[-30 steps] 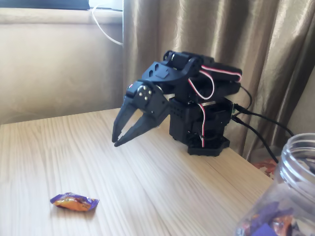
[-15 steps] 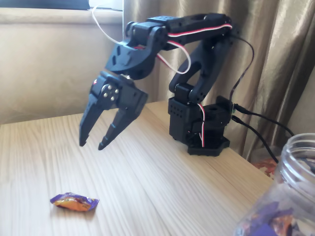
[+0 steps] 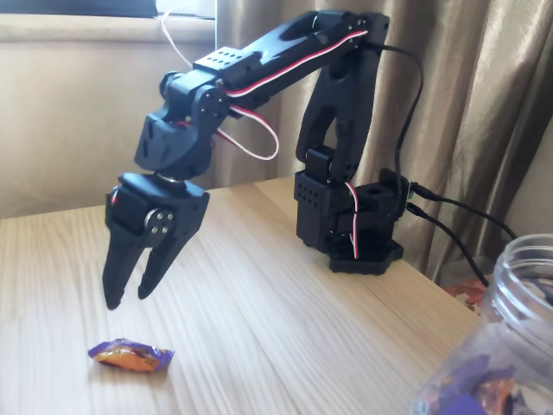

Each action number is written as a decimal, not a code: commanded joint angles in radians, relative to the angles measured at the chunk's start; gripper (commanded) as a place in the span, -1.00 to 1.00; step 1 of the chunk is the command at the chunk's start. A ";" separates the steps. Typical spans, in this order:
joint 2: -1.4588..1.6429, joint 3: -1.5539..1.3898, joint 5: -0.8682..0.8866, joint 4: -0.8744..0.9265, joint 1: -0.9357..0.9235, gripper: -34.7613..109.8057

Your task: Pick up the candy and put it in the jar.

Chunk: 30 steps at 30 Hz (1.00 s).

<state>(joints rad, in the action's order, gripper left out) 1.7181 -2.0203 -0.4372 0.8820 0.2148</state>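
In the fixed view, nearest at the lower right corner, stands the large clear plastic jar point(image 3: 510, 337) with a wide ribbed neck; purple and orange wrappers show through its wall. No label or writing can be read on it. Well apart from it, at the lower left on the pale wood-grain table point(image 3: 285, 320), lies the small oblong candy in a shiny purple-and-orange wrapper point(image 3: 130, 354) with twisted ends, flat on the surface; any print on the wrapper is too small to read. Just above and slightly left of the candy hangs the black two-finger gripper point(image 3: 128, 298), pointing down, its fingers a little apart with a narrow gap between the tips, holding nothing and clear of both candy and table. Behind it the black arm with red-and-white wires point(image 3: 259, 73) arches up and back to its black base point(image 3: 354, 225) on the table's far part. Farthest back hang a brownish-gold curtain point(image 3: 467, 104) and a beige wall point(image 3: 78, 121).
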 commanded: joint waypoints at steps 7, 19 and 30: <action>-0.081 0.101 -0.098 0.009 0.040 -0.10; -0.222 0.242 -0.137 0.083 0.074 -0.07; -0.273 0.279 -0.137 0.103 0.087 -0.36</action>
<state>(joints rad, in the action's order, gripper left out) 1.4251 -1.8055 -0.5538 0.9664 0.2884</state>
